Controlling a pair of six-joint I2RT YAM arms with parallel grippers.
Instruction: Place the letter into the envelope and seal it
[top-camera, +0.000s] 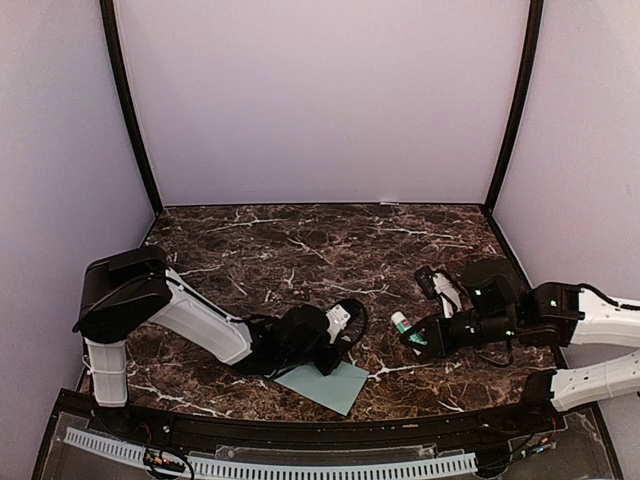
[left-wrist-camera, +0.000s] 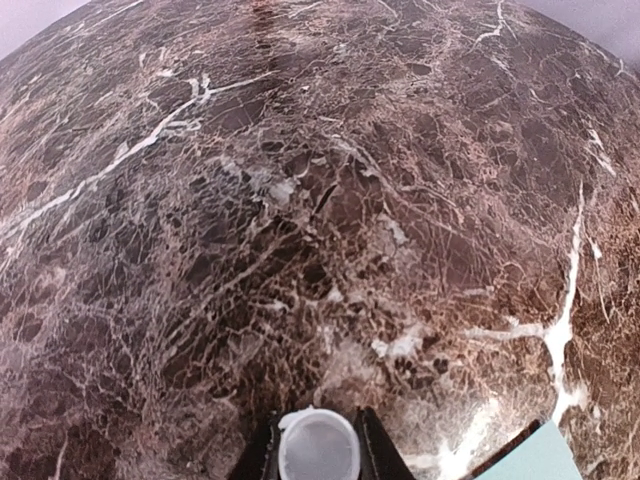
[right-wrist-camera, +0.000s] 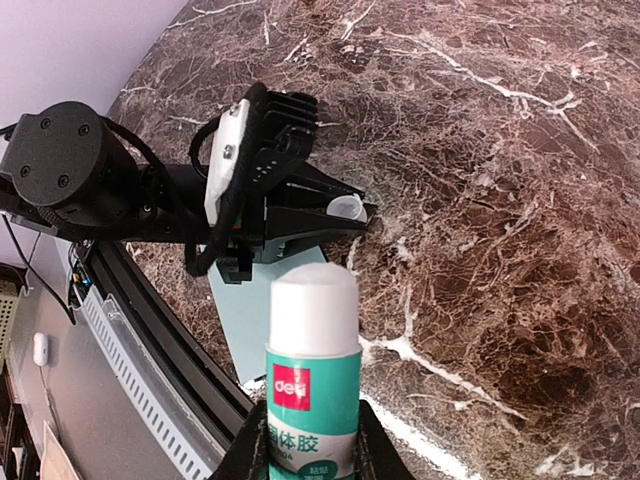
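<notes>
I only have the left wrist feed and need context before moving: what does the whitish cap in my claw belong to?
Observer: Likely the green-and-white glue stick held in the right claw.
Operator: Where is the envelope? I see one corner.
Observer: The envelope lies flat by the table's near edge, partly hidden under the left claw.
Operator: Are the claws touching?
Observer: No, bare table shows between them from above.

Top camera looks down on the table (top-camera: 300, 240) from behind; both low wrist cameras share the envelope (left-wrist-camera: 540, 456).
</notes>
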